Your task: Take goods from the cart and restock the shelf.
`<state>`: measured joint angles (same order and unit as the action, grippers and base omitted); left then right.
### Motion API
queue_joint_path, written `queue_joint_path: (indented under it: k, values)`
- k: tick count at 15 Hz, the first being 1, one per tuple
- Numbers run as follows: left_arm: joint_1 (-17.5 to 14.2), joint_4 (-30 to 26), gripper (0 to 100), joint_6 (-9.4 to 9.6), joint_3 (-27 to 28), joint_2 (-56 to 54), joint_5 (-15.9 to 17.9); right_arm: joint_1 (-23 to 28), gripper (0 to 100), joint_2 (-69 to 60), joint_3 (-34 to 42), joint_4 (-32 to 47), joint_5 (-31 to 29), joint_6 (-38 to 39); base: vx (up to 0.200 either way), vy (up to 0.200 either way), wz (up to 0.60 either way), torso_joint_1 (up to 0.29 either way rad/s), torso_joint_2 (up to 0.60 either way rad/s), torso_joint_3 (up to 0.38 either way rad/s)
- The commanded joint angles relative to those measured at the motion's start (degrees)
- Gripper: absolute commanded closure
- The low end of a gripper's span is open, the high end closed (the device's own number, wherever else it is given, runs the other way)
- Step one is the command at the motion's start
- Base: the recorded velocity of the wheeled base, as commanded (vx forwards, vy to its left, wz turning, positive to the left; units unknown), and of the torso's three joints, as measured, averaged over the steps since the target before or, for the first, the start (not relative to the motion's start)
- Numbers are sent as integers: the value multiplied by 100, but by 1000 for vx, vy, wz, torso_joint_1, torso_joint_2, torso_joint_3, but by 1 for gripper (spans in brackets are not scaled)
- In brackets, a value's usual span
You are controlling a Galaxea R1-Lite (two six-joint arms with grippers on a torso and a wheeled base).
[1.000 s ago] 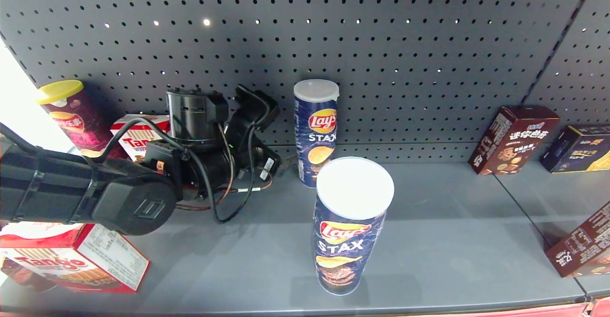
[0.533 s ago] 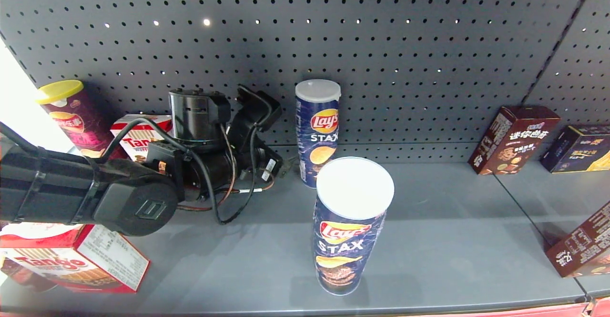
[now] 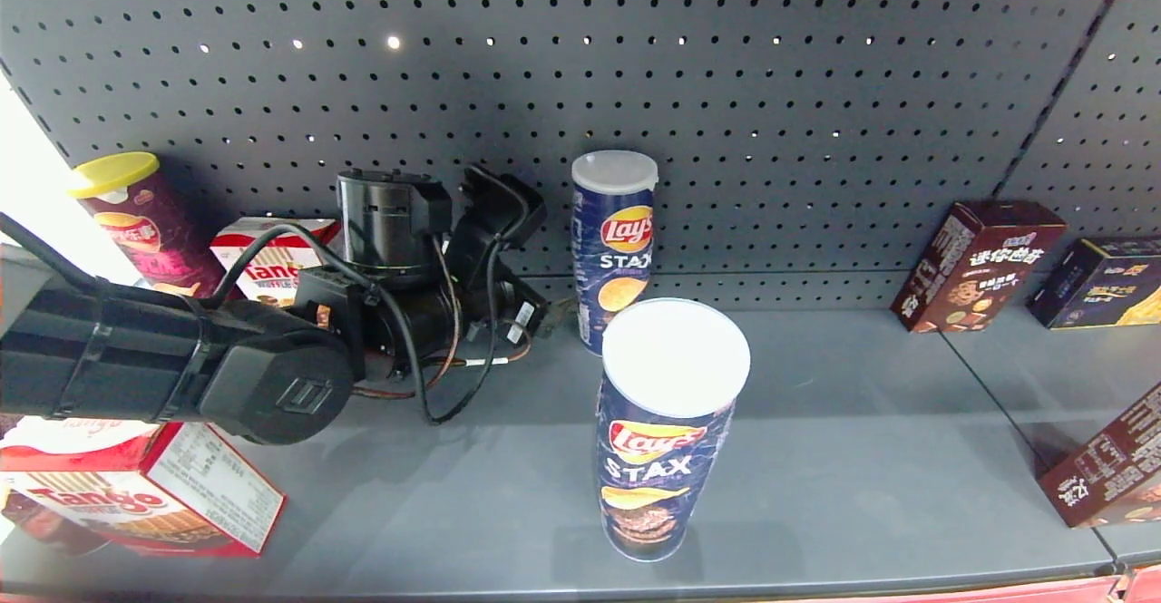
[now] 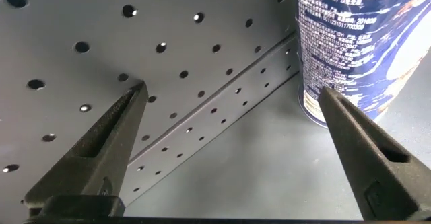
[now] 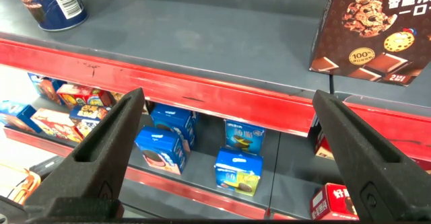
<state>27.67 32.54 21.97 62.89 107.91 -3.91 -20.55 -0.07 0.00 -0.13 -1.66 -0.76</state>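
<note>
logo and bold word on the back can (image 3: pixel 613 249) at 12 o'clock and the front can (image 3: pixel 660 458) at 6; large lettering on the red box (image 3: pixel 136 494) at 8; characters on the brown box (image 3: pixel 984 263) at 3.

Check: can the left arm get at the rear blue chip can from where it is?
Probably yes. The left gripper is open, the rear can stands just off one fingertip, and nothing lies between them.

Lower left: front wafer box (image 3: pixel 136 503) cut by frame edge, top under L arm (image 3: pixel 163 372). Mid left: rear wafer box (image 3: pixel 272 267) partly behind arm. Lower right: brown box (image 3: pixel 1111 471) cut off.
</note>
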Motion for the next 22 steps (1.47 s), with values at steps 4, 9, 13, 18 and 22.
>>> queue_joint_path:
  k: [4,9,13,18,22]
  values:
    - [19,7,0,-17,30,81,-13,-1,0,7,0,-4,-1,-4,0,0,0,0,0,0]
    - [-60,-2,0,-26,-31,-297,-4,-1,0,7,0,-4,-1,-4,0,0,0,0,0,0]
    - [116,7,0,-149,-154,-1150,22,-1,0,7,0,5,-1,-4,0,0,0,0,0,0]
    - [388,16,0,-641,-787,-2565,180,-1,0,7,0,5,-1,-4,0,0,0,0,0,0]
    - [608,-19,0,-659,-1438,-3821,163,-1,0,7,0,-4,-1,-4,0,0,0,0,0,0]
